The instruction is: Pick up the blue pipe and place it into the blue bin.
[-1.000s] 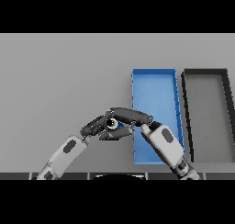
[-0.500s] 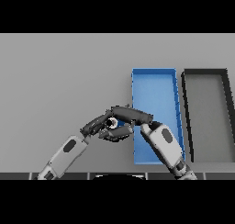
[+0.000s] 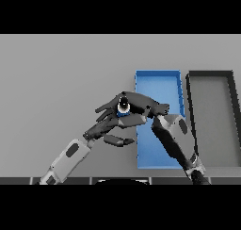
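Note:
The blue pipe [image 3: 123,112] is a blue piece with a dark end sticking out past a pale ring. It is held above the table just left of the blue bin [image 3: 157,85]. My right hand [image 3: 143,110] reaches in from the lower right, its fingers curled round the pipe. My left hand [image 3: 107,125] comes from the lower left and lies right beside the pipe, fingers spread and relaxed, thumb lower down. Part of the pipe's body is hidden by the fingers. My right forearm covers part of the bin's floor.
A dark grey bin [image 3: 212,78] stands right of the blue bin, side by side with it. The grey table [image 3: 61,78] stretches to the left and far side.
The right hand has risen and shifted right toward the blue bin. The pipe has come along in the right hand, now near the bin's left wall.

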`<state>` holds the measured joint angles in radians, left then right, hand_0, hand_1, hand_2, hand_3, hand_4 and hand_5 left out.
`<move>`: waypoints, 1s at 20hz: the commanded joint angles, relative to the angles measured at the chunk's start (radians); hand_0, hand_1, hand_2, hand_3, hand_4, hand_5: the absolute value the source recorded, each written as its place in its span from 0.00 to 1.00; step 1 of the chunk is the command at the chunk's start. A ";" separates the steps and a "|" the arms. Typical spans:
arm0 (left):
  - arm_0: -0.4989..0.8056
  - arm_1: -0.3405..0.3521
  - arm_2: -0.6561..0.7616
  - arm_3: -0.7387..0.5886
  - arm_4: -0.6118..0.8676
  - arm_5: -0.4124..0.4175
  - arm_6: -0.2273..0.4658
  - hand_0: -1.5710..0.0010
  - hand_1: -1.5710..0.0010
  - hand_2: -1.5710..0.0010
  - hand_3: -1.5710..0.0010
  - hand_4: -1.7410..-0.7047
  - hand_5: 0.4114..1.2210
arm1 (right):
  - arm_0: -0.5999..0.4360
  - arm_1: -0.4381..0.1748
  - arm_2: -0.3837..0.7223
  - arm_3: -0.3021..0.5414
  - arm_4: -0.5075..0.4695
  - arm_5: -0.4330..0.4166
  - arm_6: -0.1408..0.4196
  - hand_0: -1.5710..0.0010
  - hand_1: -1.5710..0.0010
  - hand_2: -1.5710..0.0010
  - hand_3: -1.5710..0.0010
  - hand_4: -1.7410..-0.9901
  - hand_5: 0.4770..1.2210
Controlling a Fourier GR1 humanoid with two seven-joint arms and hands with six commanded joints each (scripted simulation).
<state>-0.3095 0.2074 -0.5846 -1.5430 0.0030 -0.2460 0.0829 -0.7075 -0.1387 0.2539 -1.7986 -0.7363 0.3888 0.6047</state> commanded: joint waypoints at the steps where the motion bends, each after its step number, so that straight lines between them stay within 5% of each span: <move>1: 0.010 0.009 -0.001 -0.008 0.000 -0.003 -0.009 1.00 1.00 1.00 1.00 0.79 0.11 | -0.034 -0.030 -0.012 -0.009 -0.059 -0.042 0.000 0.00 0.00 0.00 0.00 0.07 0.93; 4: 0.011 0.013 -0.003 0.001 -0.002 -0.009 -0.005 1.00 1.00 1.00 1.00 0.80 0.11 | -0.202 -0.093 -0.100 0.041 -0.148 -0.099 -0.045 0.00 0.00 0.00 0.00 0.04 0.88; 11: 0.027 0.032 0.003 -0.016 0.008 -0.019 -0.037 1.00 1.00 1.00 1.00 0.80 0.10 | -0.376 -0.205 -0.245 0.292 -0.012 -0.215 -0.093 0.00 0.00 0.00 0.00 0.01 0.88; 14: 0.027 0.026 0.006 -0.015 0.009 -0.013 -0.026 1.00 1.00 1.00 1.00 0.80 0.09 | -0.310 -0.243 -0.279 0.399 0.071 -0.197 -0.104 0.00 0.00 0.00 0.00 0.00 0.88; 20: 0.030 0.025 0.008 -0.014 0.012 -0.012 -0.005 1.00 1.00 1.00 1.00 0.82 0.08 | -0.119 -0.241 -0.287 0.451 0.161 -0.225 -0.048 0.00 0.00 0.00 0.00 0.00 0.87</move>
<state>-0.2787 0.2324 -0.5768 -1.5572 0.0152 -0.2577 0.0776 -0.8244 -0.3794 -0.0332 -1.3469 -0.5751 0.1651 0.5617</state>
